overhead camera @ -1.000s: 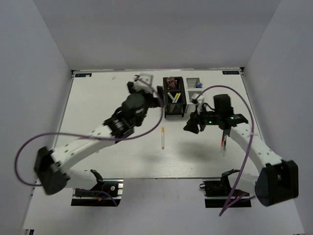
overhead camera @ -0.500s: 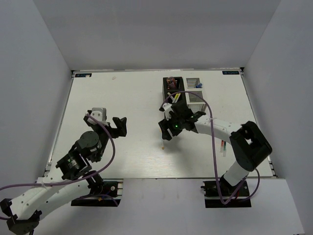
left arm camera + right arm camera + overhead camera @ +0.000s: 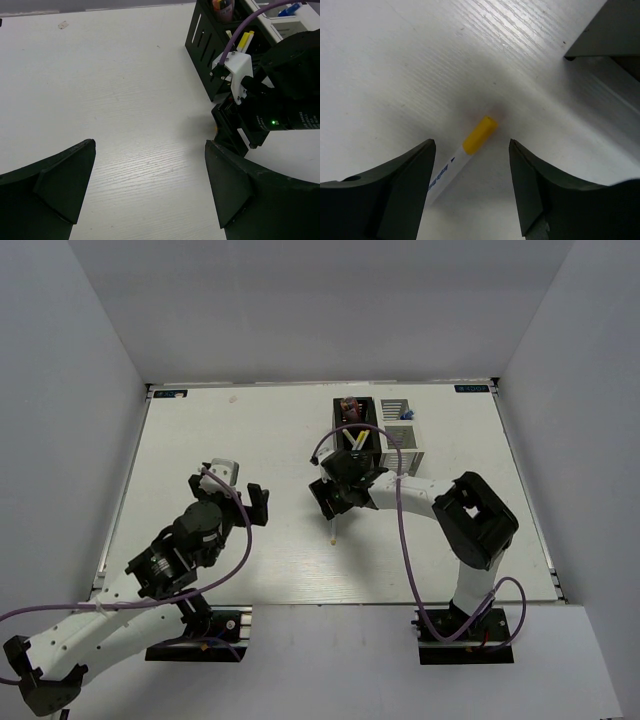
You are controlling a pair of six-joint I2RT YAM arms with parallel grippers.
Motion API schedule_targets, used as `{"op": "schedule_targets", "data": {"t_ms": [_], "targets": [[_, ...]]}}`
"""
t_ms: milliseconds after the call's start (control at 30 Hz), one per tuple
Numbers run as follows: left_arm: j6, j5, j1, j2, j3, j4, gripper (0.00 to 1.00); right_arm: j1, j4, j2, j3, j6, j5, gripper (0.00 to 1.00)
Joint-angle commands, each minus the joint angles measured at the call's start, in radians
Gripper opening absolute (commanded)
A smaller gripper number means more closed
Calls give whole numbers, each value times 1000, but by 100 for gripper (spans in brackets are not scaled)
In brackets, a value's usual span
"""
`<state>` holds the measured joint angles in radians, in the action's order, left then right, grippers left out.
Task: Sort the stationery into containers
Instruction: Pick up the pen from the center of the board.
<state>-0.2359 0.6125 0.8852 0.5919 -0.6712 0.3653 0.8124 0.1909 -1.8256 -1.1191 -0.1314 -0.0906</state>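
Note:
A thin white pen with a yellow end lies on the table; in the top view its lower part shows below my right gripper. My right gripper is open, low over the pen, with a finger on each side of the yellow end and not touching it. My left gripper is open and empty over bare table to the left. The black organizer holds yellow-ended pens and a pink-red tube. The white organizer holds a blue-capped bottle.
The black organizer's slatted side stands close behind my right gripper. The right arm's elbow sits over the right part of the table, and purple cables loop from both arms. White walls enclose the table.
My left arm has drawn back from the organizers to the near left. My right arm has swung left and lowered its open gripper over the pen on the table.

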Motion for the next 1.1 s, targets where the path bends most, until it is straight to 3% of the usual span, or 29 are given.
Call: {"op": "schedule_targets", "data": {"t_ms": [0, 233, 367, 467, 600, 800, 1067], "targets": [[3, -16, -5, -24, -15, 0, 100, 7, 7, -20, -33, -31, -46, 63], [3, -16, -5, -44, -14, 0, 100, 8, 53, -57, -38, -21, 52, 48], [3, -16, -5, -44, -14, 0, 100, 24, 71, -70, -36, 12, 71, 28], [3, -16, -5, -44, -14, 0, 100, 39, 94, -67, -34, 42, 80, 20], [3, -16, -5, -44, -14, 0, 100, 53, 137, -58, -28, 90, 193, 5], [3, -16, -5, -44, -14, 0, 100, 48, 150, 64, -41, 197, 334, 0], [12, -16, -5, -44, -14, 0, 100, -39, 59, 389, -47, 288, 408, 0]]}}
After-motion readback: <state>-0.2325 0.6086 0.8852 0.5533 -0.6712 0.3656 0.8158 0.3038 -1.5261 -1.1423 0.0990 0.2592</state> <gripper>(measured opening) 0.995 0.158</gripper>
